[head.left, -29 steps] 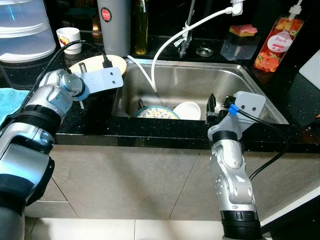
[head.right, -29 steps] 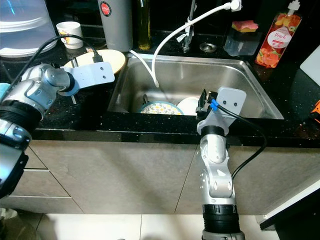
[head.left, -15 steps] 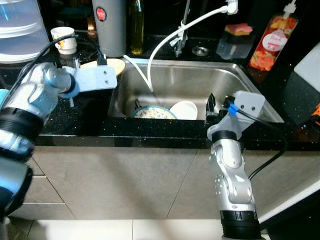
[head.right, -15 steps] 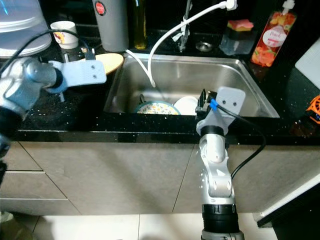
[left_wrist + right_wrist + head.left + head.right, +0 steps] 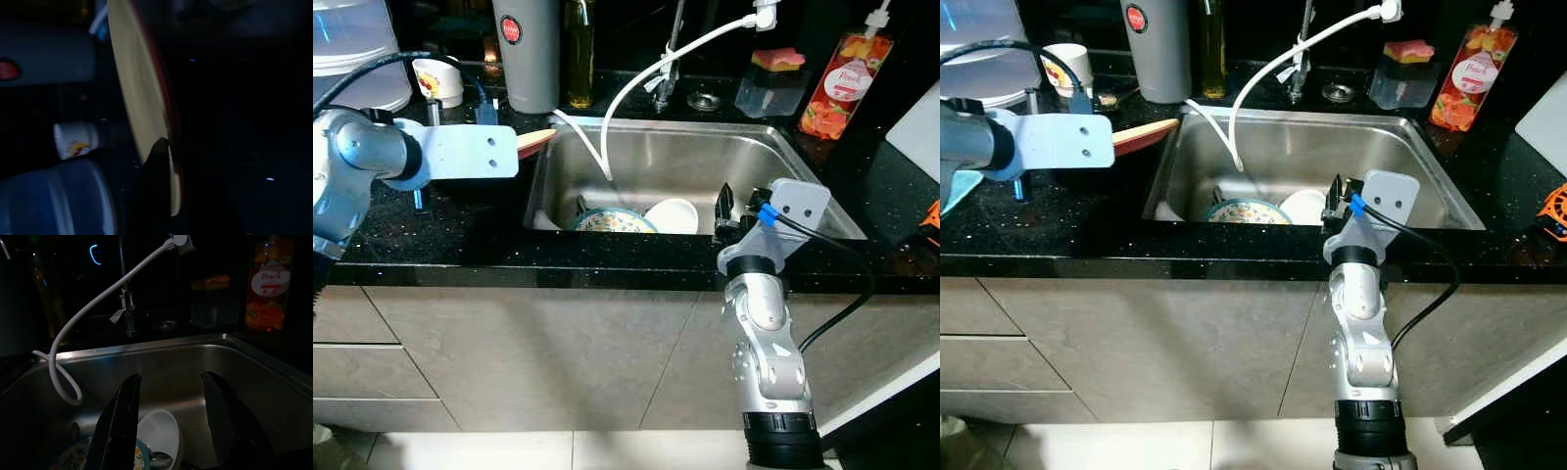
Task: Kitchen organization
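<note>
The plate, gripped by the left gripper, has lifted off the counter, tilted beside the sink edge; the right gripper hangs spread over the sink.

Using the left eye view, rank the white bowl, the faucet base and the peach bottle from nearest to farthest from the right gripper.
1. white bowl: in the sink, just left of the right gripper.
2. faucet base: behind the sink at its back rim, farther off.
3. peach bottle: on the counter at the sink's back right corner; roughly as far as the faucet base, so 2 and 3 are too close to call.
</note>
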Motion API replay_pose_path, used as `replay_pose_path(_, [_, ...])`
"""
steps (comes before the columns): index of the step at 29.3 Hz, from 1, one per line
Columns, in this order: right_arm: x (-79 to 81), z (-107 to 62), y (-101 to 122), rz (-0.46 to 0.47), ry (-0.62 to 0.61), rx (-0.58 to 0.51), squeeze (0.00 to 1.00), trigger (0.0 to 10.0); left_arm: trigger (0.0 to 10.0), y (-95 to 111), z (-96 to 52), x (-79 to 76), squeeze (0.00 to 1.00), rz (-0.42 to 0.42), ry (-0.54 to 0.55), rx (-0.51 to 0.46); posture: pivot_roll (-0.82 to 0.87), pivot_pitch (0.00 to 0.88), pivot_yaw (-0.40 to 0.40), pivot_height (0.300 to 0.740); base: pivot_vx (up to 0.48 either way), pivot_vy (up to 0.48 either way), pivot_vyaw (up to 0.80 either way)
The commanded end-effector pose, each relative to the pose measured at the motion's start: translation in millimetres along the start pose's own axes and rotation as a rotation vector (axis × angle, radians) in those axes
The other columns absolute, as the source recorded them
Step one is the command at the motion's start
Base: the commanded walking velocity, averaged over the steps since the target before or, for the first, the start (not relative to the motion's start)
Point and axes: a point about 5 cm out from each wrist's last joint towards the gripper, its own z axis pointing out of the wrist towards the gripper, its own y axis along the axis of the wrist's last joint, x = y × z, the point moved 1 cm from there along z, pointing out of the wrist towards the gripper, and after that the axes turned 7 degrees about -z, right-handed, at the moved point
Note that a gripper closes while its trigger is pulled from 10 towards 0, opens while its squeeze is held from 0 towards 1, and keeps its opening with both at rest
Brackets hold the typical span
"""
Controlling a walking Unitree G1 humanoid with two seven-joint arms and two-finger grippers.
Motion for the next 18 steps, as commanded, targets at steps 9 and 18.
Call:
replay_pose_path(9, [-0.7, -0.7, -2.1, 0.0, 0.0, 0.009, 0.0, 10.0, 10.0, 0.0, -1.1, -21.9, 1.0, 0.007, -0.092, -0.001, 0.26, 0.032, -0.026, 0.74, 0.0, 0.0, 0.0])
replay_pose_path(18, [1.6, -0.5, -2.1, 0.003, 0.007, 0.011, 0.0, 10.0, 10.0, 21.3, -6.2, -12.5, 0.0, -0.04, -0.057, -0.12, 0.26, 0.034, -0.03, 0.74, 0.0, 0.0, 0.0])
